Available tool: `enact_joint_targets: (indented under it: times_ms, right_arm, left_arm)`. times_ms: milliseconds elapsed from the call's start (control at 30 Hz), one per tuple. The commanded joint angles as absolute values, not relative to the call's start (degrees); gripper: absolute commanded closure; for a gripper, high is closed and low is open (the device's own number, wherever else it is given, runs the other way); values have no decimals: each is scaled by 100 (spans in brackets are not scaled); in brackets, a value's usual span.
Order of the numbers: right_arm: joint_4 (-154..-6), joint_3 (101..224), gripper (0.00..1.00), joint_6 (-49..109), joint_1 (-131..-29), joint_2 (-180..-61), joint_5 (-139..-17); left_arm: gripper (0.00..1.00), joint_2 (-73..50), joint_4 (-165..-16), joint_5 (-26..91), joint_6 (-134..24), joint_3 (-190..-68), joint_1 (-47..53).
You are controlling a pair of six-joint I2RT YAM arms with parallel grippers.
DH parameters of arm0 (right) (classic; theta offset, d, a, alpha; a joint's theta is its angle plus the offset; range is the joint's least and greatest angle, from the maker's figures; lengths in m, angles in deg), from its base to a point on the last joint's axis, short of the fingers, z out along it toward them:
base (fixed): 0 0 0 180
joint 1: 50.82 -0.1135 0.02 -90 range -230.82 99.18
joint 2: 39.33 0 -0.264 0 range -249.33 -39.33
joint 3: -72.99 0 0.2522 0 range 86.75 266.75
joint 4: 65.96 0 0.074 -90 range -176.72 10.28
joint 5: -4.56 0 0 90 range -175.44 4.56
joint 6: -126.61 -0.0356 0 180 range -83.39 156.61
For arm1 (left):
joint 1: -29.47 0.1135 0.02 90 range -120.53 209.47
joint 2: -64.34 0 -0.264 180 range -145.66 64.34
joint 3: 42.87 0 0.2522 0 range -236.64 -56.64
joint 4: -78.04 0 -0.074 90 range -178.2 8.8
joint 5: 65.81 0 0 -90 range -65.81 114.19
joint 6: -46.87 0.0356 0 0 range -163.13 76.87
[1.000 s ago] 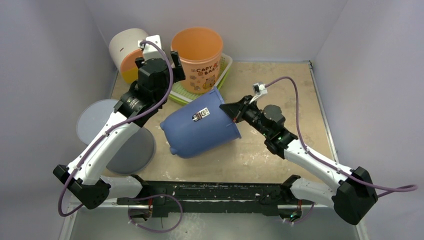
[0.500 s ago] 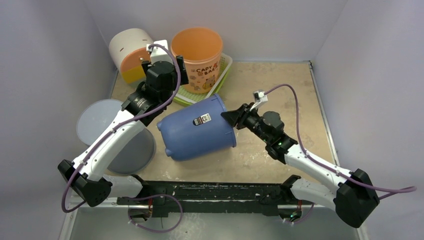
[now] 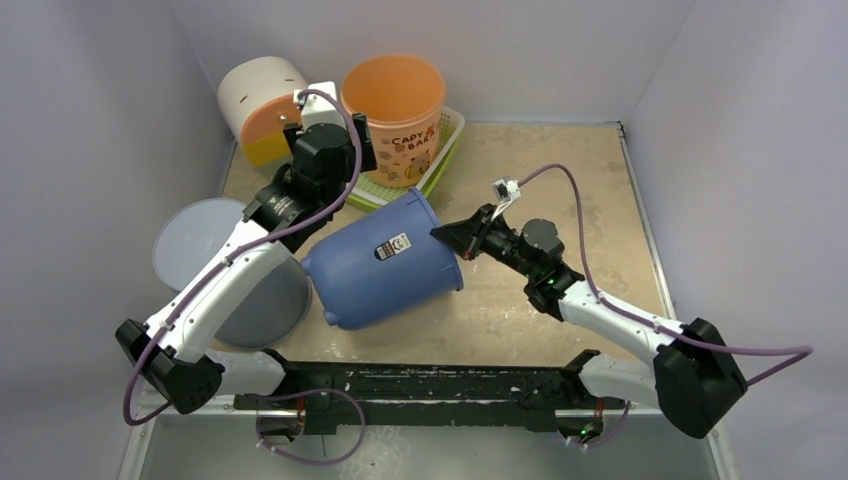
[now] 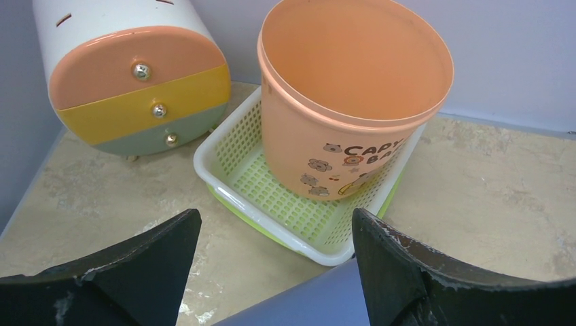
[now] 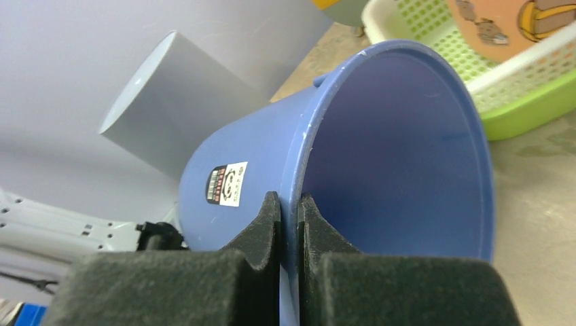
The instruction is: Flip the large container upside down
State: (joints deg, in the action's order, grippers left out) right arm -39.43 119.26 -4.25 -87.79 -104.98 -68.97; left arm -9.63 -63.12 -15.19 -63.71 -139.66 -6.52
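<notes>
Large blue container lies on its side overhead; the wrist view reveals the right gripper pinching its rim; left gripper wide, empty.

The table is sandy brown with pale marks. In the far left corner sits a little white drawer box. Next to it, by the far edge, is a green basket (an orange bucket stands inside it). A big blue bucket lies on its side in the middle. A grey bin stands at the left edge.
</notes>
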Motion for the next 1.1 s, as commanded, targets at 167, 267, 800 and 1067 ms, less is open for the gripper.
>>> enact_joint_targets:
  times_ms: [167, 267, 800, 1067]
  right_arm:
    - [-1667, 11882, 100, -1276, -8750, -10710, -5482]
    - [-1510, 11711, 100, -1459, -8639, -10838, -5559]
    - [-2385, 9506, 100, -2169, -6394, -9912, -6503]
    - [-1864, 9116, 100, -2366, -5184, -10375, -5715]
  left_arm:
    - [22, -891, -6115, -1598, -6349, -14654, -612]
    - [22, -926, -6096, -1623, -6335, -14681, -612]
    - [22, -963, -6070, -1645, -6295, -14609, -611]
    - [22, -880, -6079, -1685, -6295, -14485, -613]
